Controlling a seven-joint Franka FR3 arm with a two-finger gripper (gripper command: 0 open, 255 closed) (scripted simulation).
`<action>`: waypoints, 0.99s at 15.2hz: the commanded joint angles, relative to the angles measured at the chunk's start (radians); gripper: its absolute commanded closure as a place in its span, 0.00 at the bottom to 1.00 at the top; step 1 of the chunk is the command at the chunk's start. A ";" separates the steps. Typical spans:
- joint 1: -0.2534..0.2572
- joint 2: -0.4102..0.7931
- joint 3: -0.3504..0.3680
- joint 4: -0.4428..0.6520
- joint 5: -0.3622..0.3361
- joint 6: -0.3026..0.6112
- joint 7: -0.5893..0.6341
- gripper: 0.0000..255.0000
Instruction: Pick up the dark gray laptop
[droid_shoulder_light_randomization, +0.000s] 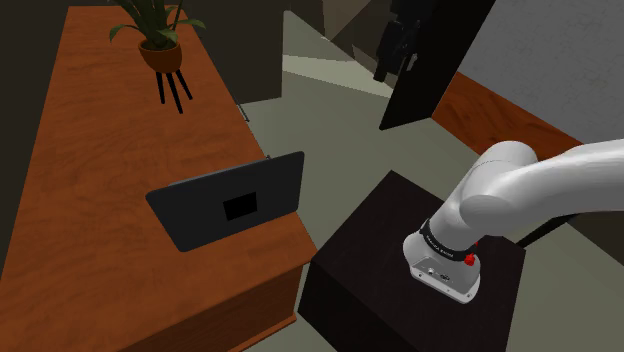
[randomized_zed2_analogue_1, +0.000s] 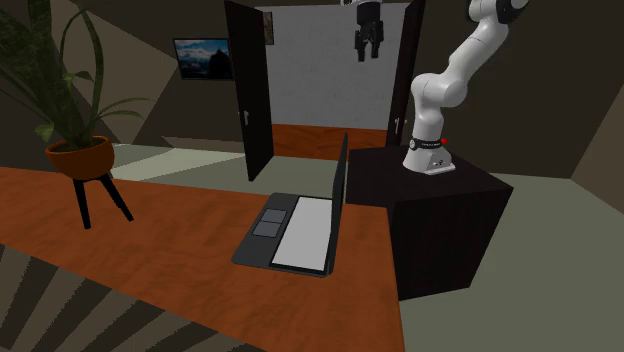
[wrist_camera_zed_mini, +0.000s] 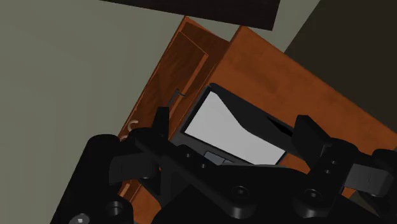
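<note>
The black fingers (wrist_camera_zed_mini: 159, 124) stand wide apart, gripping nothing, well above the open dark grey laptop (randomized_zed2_analogue_1: 300, 232) on the reddish-brown wooden counter (randomized_zed2_analogue_1: 150, 262).

Laptop (droid_shoulder_light_randomization: 230, 205) sits on the table (droid_shoulder_light_randomization: 90, 150), close to the edge nearest my stand (droid_shoulder_light_randomization: 370, 270). Its lid is upright on the stand's side and its keyboard lies flat on the far side. The stand is just beside the table, on the shoulder view's right. The potted plant (droid_shoulder_light_randomization: 160, 50) is at the table's far end, well apart from the laptop. My pincer (droid_shoulder_light_randomization: 394, 70) hangs high, near the door (droid_shoulder_light_randomization: 435, 70), well apart from the laptop.
</note>
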 joint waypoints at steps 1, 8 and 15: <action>0.000 0.000 0.000 0.000 0.000 0.000 0.000 0.00; 0.097 0.202 0.036 0.022 0.019 0.173 -0.144 0.00; 0.183 0.411 0.084 0.086 0.033 0.313 -0.278 0.00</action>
